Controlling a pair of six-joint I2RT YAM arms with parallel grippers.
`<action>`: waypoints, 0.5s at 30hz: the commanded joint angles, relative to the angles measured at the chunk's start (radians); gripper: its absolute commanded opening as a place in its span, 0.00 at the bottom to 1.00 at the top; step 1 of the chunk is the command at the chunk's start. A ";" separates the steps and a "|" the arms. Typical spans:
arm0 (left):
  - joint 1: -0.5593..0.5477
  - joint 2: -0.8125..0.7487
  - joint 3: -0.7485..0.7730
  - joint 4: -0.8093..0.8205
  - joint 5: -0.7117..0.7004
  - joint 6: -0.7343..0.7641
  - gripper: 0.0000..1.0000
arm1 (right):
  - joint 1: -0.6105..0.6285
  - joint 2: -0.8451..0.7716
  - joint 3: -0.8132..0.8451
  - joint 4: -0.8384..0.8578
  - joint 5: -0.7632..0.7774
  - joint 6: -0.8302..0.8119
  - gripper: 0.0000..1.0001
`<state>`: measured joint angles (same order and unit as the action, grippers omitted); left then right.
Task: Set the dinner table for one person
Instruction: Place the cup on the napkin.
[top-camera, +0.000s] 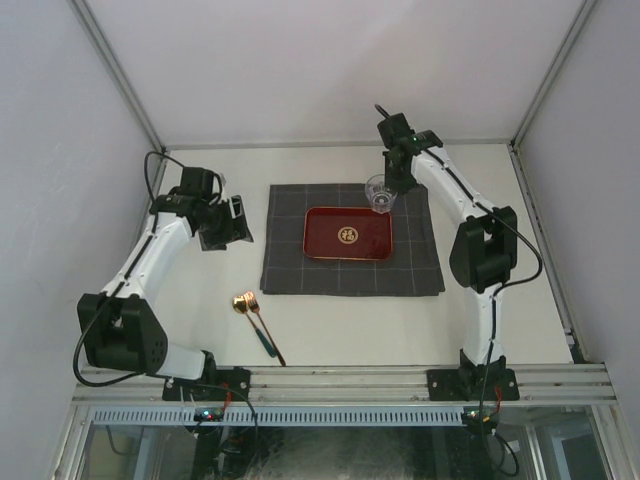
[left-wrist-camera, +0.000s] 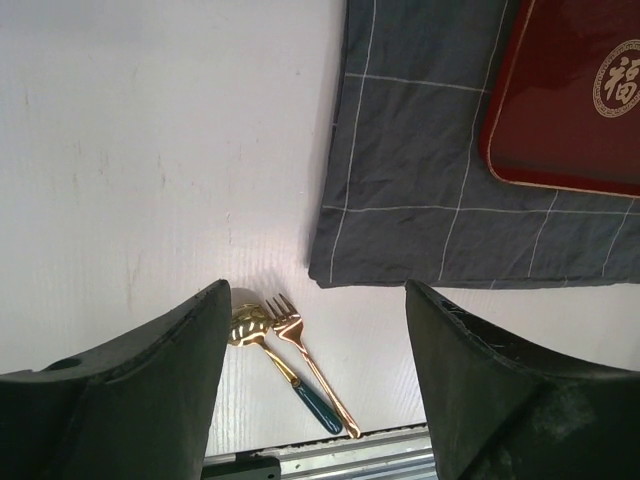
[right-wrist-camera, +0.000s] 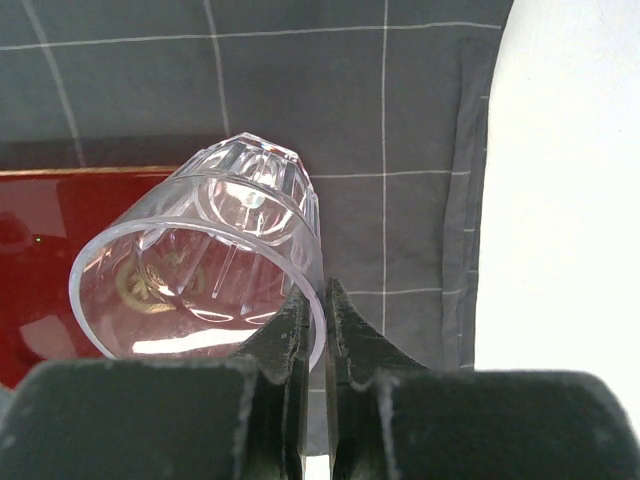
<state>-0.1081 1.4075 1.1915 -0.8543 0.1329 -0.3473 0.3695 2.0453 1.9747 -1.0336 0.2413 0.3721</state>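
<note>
The off-white dinner table (top-camera: 330, 320) holds a dark grey checked cloth (top-camera: 352, 272) with a red tray (top-camera: 348, 234) on it. My right gripper (top-camera: 392, 185) is shut on the rim of a clear glass (top-camera: 379, 194), held at the tray's far right corner; in the right wrist view the glass (right-wrist-camera: 200, 270) is pinched by its wall between my fingers (right-wrist-camera: 300, 330). My left gripper (top-camera: 232, 222) is open and empty, left of the cloth. A gold spoon (top-camera: 243, 302) with a teal handle and a rose-gold fork (top-camera: 268, 325) lie together near the front edge, also in the left wrist view (left-wrist-camera: 248, 326).
An aluminium rail (top-camera: 340, 382) runs along the near edge, just in front of the cutlery handles. White walls enclose the table at the left, back and right. The cloth's near left corner (left-wrist-camera: 325, 272) lies a short way from the fork tines (left-wrist-camera: 282, 310).
</note>
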 joint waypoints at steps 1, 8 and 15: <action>0.010 0.016 0.059 0.004 0.009 0.008 0.74 | -0.052 0.039 0.078 0.034 -0.026 -0.021 0.00; 0.015 0.049 0.088 -0.003 0.007 0.004 0.73 | -0.126 0.065 0.106 0.039 -0.051 -0.025 0.00; 0.016 0.090 0.119 -0.005 0.023 -0.003 0.72 | -0.164 0.084 0.115 0.032 -0.062 -0.033 0.00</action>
<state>-0.1001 1.4826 1.2591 -0.8623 0.1352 -0.3481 0.2195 2.1361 2.0476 -1.0294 0.1944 0.3557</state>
